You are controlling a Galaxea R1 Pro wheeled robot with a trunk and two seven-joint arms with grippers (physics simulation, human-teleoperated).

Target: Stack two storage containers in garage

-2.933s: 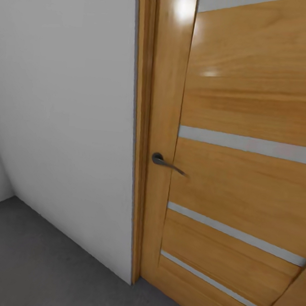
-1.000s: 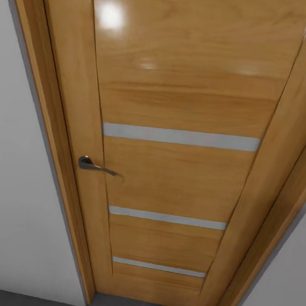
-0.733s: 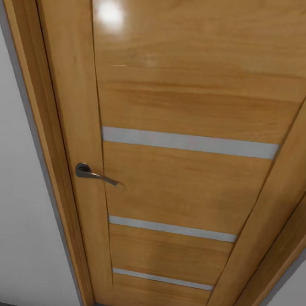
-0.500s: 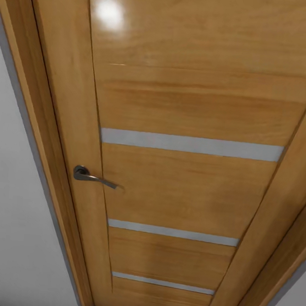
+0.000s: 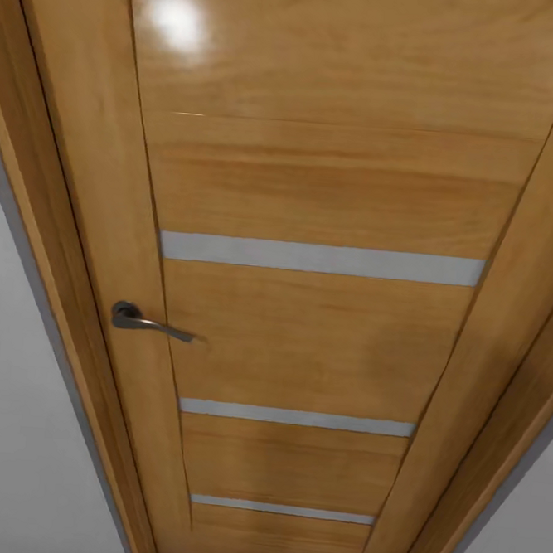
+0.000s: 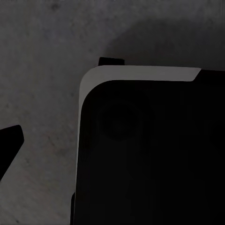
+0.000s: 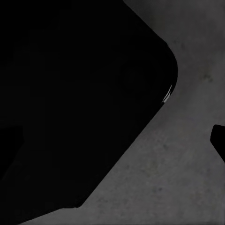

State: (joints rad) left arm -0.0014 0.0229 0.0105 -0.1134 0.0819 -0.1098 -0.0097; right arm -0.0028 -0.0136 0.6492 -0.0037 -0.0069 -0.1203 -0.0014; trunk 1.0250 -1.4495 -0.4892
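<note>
Closer than before, the wooden door and its handle face the travelling robot over dark grey floor; no container visible, jaw states untellable, so opening it comes next.

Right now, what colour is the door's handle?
Dark grey metal handle, best seen in the head view.
</note>
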